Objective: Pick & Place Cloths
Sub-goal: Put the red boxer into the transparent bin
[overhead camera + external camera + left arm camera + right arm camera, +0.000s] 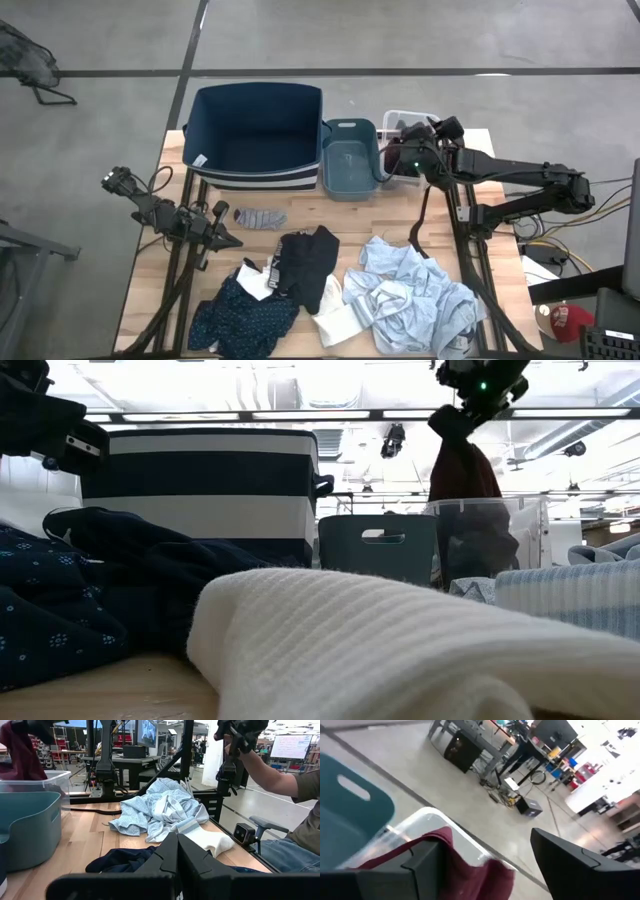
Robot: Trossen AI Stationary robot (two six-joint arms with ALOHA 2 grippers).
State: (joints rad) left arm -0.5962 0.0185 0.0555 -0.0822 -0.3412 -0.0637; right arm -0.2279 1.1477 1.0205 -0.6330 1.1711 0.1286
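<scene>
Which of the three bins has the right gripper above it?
The clear plastic bin, rightmost in the row. The right gripper hangs the maroon cloth over it; the navy bin and teal bin have nothing overhead.

I work in a robotics lab or industrial workshop. My wooden tabletop [400, 225] stands on a bare concrete floor [420, 40] marked with dark lines. Behind it I see black metal frames [107, 755], monitors [150, 732], a whiteboard [290, 745], shelving with bins, and long ceiling strip lights [330, 415]. A seated person [295, 815] works a black arm by its handle beside my rig.
</scene>
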